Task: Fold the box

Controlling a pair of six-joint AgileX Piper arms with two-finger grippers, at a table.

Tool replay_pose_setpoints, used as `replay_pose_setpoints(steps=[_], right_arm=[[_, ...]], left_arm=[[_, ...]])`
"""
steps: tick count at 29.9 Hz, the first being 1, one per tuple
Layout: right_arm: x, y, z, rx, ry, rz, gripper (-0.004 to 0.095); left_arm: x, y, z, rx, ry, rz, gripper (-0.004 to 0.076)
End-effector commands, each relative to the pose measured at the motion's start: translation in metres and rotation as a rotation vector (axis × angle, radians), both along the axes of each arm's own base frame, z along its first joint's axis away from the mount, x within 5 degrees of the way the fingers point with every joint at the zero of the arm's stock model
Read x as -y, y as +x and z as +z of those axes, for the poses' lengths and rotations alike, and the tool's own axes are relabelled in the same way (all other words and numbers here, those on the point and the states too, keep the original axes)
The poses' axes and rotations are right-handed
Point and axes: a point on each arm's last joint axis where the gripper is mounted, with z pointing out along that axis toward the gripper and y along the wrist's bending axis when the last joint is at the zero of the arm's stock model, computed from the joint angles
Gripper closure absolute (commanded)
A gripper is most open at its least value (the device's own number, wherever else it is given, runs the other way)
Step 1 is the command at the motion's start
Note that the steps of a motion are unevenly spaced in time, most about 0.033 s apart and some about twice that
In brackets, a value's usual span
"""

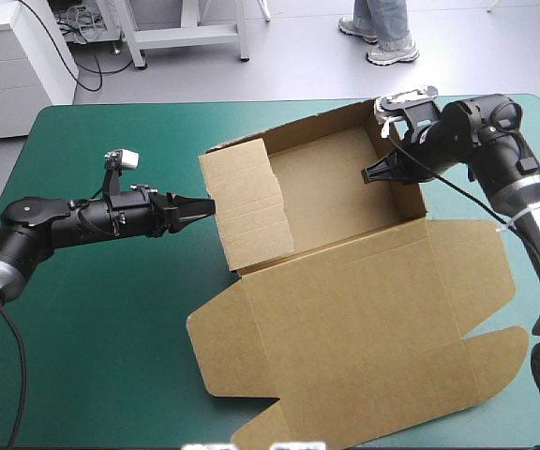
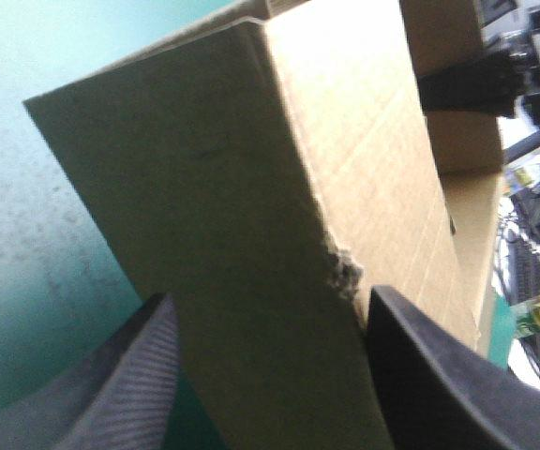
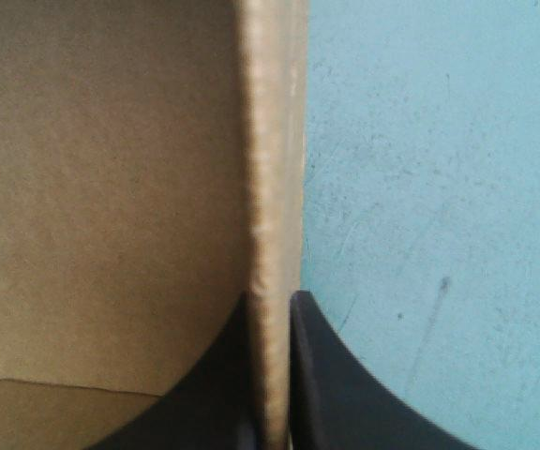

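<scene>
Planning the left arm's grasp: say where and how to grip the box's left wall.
Its raised outer edge, from the table's left side, one finger on each face. The left wall is a thin, raised sheet, and the open left end effector is just outside that edge.

At the bottom centre of the high view, the box (image 1: 345, 309) runs past the frame's edge, its nearest flap cut off. In the left wrist view one close wall, standing just beyond the fingers of the left end effector (image 2: 268, 295), hides much of the worktop (image 2: 26, 234) ahead.
</scene>
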Motion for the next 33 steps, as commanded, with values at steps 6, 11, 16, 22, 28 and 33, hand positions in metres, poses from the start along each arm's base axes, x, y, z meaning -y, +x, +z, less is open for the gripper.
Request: replay_pose_setpoints(steps=[6,11,16,22,28,33], right_arm=[[-0.039,-0.015,0.033,0.196,0.116,0.057,0.0918],[-0.049,-0.019,0.034,0.199,0.127,0.082,0.0918],[-0.053,-0.021,0.034,0.185,0.164,0.066,0.0918],[-0.055,-0.020,0.033,0.180,0.181,0.044,0.0918],[-0.058,-0.007,0.010,0.085,0.131,0.014,0.0918],[-0.066,0.011,-0.021,-0.015,0.079,0.009,0.0918]], left_arm=[[0.007,0.000,0.022,0.010,0.033,0.066,0.0303],[0.026,0.003,0.018,0.015,0.133,0.116,0.0308],[0.046,0.005,0.017,0.059,0.277,0.211,0.0499],[0.060,0.004,0.025,0.149,0.406,0.270,0.0733],[0.060,0.020,0.021,0.056,0.528,0.281,0.0732],[0.066,0.041,0.015,-0.022,0.628,0.245,0.0732]])
